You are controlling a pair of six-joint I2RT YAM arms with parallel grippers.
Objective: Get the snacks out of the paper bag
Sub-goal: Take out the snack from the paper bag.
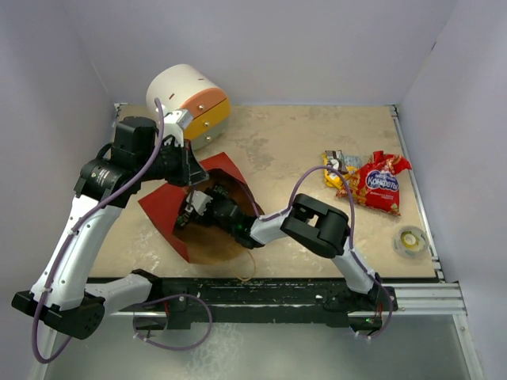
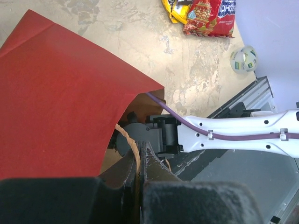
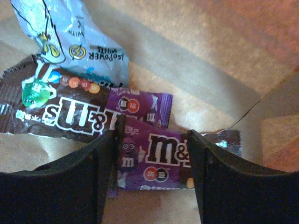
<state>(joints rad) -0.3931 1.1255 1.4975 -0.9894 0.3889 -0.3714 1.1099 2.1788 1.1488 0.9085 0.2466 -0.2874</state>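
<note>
The red paper bag (image 1: 162, 207) lies on its side, mouth toward the near edge; it also fills much of the left wrist view (image 2: 60, 107). My left gripper (image 2: 138, 150) is shut on its twisted brown handle (image 2: 126, 136) and holds the mouth up. My right gripper (image 3: 153, 135) reaches inside the bag, open, its fingers on either side of a purple snack packet (image 3: 159, 156) without closing on it. Behind that lie a brown and purple packet (image 3: 140, 103) and a light-blue packet (image 3: 79, 42). A big red bag (image 1: 380, 184) and a yellow-orange packet (image 1: 337, 170) lie on the table at the right.
A white drawer unit with orange and yellow fronts (image 1: 190, 103) stands at the back left, just behind the bag. A small tape roll (image 1: 412, 240) lies near the right edge. A metal rail (image 1: 317, 297) runs along the near edge. Walls close in on the left, back and right sides.
</note>
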